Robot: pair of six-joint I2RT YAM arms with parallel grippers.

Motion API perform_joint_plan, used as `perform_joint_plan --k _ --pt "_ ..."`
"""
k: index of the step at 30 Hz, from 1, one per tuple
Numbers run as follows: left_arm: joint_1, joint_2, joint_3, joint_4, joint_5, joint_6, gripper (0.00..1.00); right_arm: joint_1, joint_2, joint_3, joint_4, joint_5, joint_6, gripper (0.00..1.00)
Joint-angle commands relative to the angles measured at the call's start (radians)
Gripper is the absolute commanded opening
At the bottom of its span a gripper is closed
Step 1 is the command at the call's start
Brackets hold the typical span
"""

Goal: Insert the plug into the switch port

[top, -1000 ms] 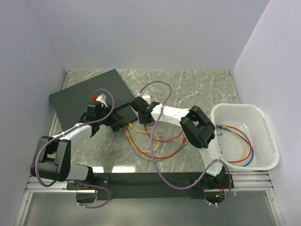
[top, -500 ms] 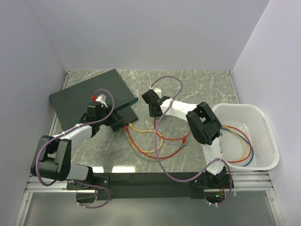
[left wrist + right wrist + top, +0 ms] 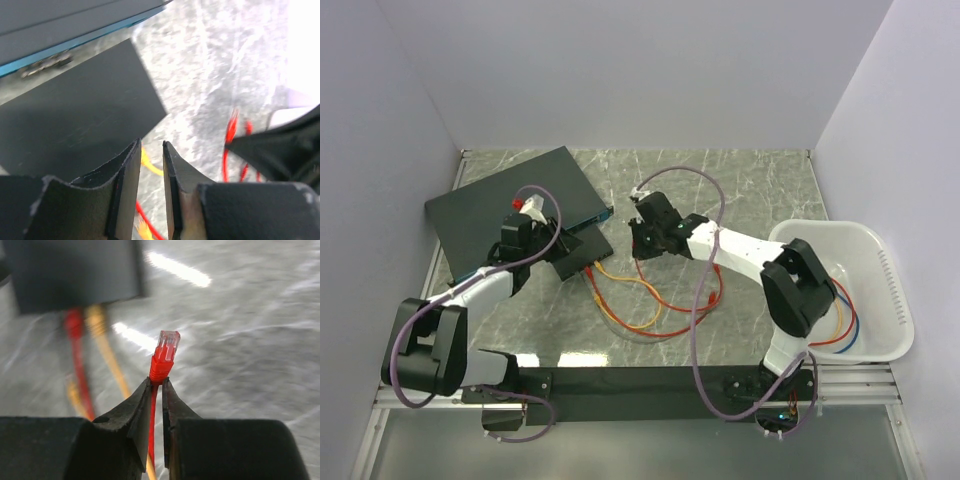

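Observation:
The small flat black switch box lies beside the left gripper, with a red and a yellow cable plugged into its near side. My right gripper is shut on the red cable just behind its red plug, whose clear tip points up, to the right of the box and apart from it. In the top view the right gripper is a short way right of the box. My left gripper hovers over the box's edge with a narrow gap between its jaws and nothing in them.
The large dark slab with a blue front strip lies behind the box at the far left. Loose red and yellow cables loop across the marble. A white tub with more cables stands at the right.
The right gripper with the red plug has risen, and its elbow has swung out toward the tub. The left gripper has shifted slightly back.

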Motion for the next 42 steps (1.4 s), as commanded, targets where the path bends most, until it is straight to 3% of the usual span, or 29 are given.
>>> perform_joint_plan --k 1,7,15,21,42 --pt "-0.006 -0.057 -0.007 0.082 0.048 -0.029 0.31 0.052 -0.085 -0.044 0.082 -0.213 -0.034 0.0" --pt "-0.061 -0.104 -0.011 0.133 0.067 -0.041 0.32 0.089 -0.102 -0.075 0.153 -0.304 -0.049 0.0" --pt "-0.107 -0.081 0.024 0.073 -0.028 -0.031 0.31 0.107 -0.017 -0.044 0.136 -0.197 -0.049 0.0" --pt "-0.106 0.059 0.127 -0.051 -0.148 0.018 0.3 0.159 0.092 0.02 0.07 -0.094 -0.084 0.0" --pt "-0.055 0.353 0.346 -0.198 -0.212 0.084 0.3 0.187 0.253 0.194 -0.003 -0.026 -0.089 0.0"
